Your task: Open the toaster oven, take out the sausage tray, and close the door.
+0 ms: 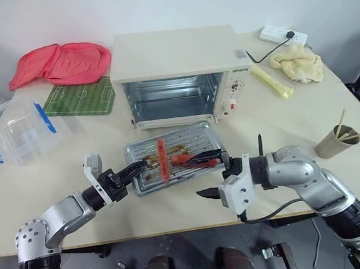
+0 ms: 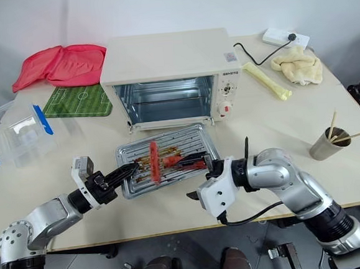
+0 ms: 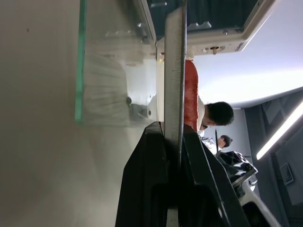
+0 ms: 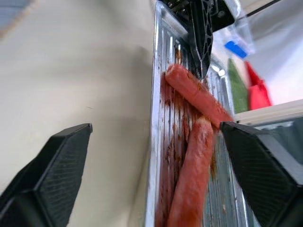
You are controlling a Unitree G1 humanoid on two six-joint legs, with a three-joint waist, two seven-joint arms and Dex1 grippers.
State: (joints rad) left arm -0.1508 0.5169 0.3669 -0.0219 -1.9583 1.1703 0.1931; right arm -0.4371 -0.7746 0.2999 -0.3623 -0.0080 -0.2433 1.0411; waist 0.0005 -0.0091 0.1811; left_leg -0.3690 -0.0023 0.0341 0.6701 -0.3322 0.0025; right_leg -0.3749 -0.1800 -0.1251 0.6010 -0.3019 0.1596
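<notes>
- Tray first: the sausage tray (image 1: 175,156) is being held up off the table (image 1: 279,120) just in front of the toaster oven (image 1: 178,75), carrying red sausages (image 1: 163,161) on its ribbed silver floor, which is streaked with brown residue.
- The toaster oven is standing with its cavity showing bare and the door (image 3: 106,71) folded down flat in front of it, seen as clear glass in the left wrist view.
- The left gripper (image 1: 139,169) is pinching the tray's left rim, fingers closed tight on the thin metal edge.
- The right gripper (image 1: 215,175) is sitting at the tray's right end with its fingers (image 4: 52,179) spread wide, gripping nothing; the tray edge is lying between them in the right wrist view.
- A clear plastic box (image 1: 17,131) with blue clips is resting near the table's left edge.
- A cup (image 1: 337,141) is holding chopsticks near the right edge.
- Bare tabletop is stretching between the tray and the cup.
</notes>
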